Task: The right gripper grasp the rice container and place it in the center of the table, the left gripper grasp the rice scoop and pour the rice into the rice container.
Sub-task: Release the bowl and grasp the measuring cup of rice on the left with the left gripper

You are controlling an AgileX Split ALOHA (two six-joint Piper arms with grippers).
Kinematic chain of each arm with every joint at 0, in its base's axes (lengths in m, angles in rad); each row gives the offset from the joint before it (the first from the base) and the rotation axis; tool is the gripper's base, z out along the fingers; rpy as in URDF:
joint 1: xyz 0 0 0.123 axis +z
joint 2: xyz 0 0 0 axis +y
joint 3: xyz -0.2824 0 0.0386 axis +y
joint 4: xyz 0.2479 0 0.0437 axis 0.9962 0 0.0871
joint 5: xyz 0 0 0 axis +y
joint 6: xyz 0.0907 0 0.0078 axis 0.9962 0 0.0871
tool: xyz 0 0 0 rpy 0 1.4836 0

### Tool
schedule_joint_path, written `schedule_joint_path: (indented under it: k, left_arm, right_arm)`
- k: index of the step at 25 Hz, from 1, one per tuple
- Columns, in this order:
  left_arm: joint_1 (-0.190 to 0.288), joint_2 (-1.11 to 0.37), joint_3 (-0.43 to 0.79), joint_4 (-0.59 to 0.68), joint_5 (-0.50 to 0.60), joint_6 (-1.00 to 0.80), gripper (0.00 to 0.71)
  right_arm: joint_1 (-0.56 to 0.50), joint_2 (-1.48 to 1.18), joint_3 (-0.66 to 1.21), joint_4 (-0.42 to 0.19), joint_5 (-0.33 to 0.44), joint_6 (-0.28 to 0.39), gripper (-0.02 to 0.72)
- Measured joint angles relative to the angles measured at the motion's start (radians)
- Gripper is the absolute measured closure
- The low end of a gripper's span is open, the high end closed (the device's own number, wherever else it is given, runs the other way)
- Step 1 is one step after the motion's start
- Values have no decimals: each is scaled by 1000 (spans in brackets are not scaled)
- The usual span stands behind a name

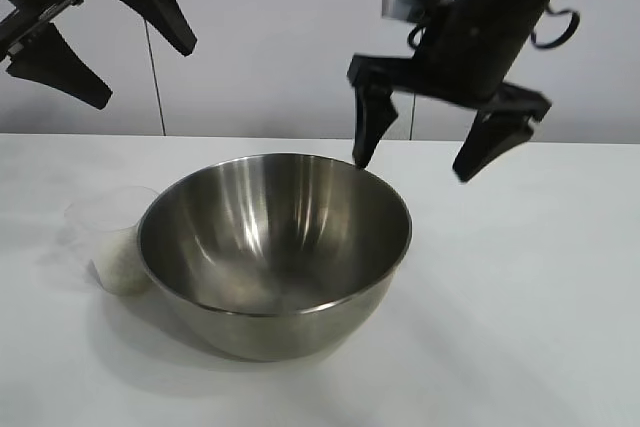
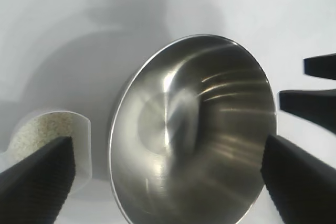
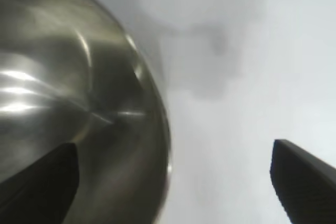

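While the stainless-steel rice container (image 1: pixel 275 252) sits upright on the white table (image 1: pixel 530 297), near the middle and toward the near edge, the right gripper (image 1: pixel 415 162) hangs in the air above and behind the bowl's far right rim, touching nothing. Its two black tapered fingers are spread wide and empty; one fingertip points down just over the far rim, the other stands out to the right beyond the bowl. Nothing lies inside the bowl. Just beside its left wall, touching or nearly so, stands the rice scoop (image 1: pixel 115 237), a small clear plastic cup with white rice (image 2: pixel 39 129) heaped in it. High at the far left, the left gripper (image 1: pixel 145 72) is held well above the scoop, its fingers likewise spread wide and holding nothing.
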Motion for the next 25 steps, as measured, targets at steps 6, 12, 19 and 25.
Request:
schedule_joint_path:
  k: [6,12,19,25]
  left_arm:
    - [0,0,0,0,0,0,15]
    - [0,0,0,0,0,0,15]
    - [0,0,0,0,0,0,15]
    - [0,0,0,0,-3,0,15]
  right_arm:
    - [-124,-1,-143,-103,171,-5,10]
    - [-188,-12,-149,-127,218,-42,10]
    - [-281,-166,-130,-149,225,-86,19]
    - [-306,-522,108,-146,224,-132,34]
